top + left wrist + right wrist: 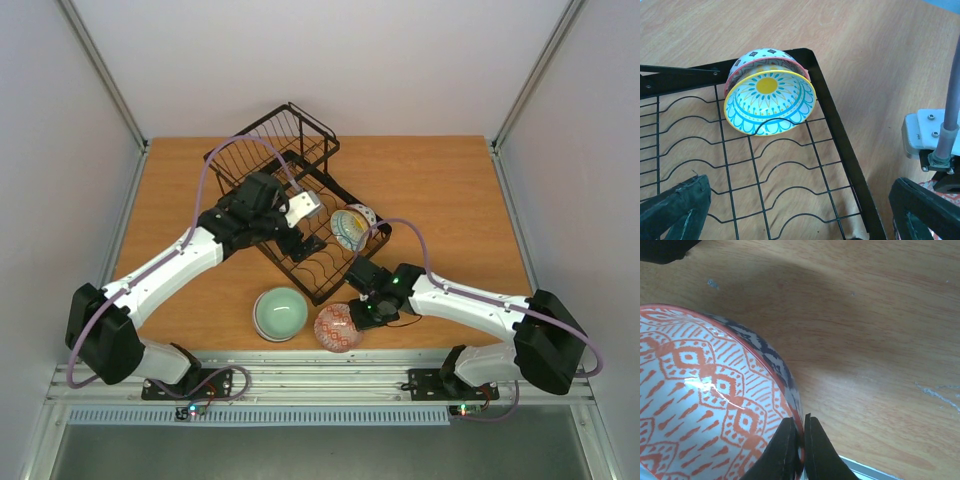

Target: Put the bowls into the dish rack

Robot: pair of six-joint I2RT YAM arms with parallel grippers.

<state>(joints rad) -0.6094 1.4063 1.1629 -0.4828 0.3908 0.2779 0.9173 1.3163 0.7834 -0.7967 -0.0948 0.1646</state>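
Red-patterned bowl (338, 328) sits at six o'clock of the dish rack (318, 297) overhead, with the right gripper (362, 312) on its rim. Left wrist: the left gripper (801, 184) hangs spread wide over bare slots, a yellow-centred bowl (769, 102) at eleven o'clock. Right wrist: the fingers (785, 450) pinch the rim thinly, so I'd lift slowly.

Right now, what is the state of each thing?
Dish rack: holds two bowls.
Yellow-centre bowl: on edge in rack.
Bowl behind it: on edge, racked.
Mint bowl: mouth up on table.
Red bowl: mouth up, rim pinched.
Left gripper: open, empty.
Right gripper: shut on red bowl.
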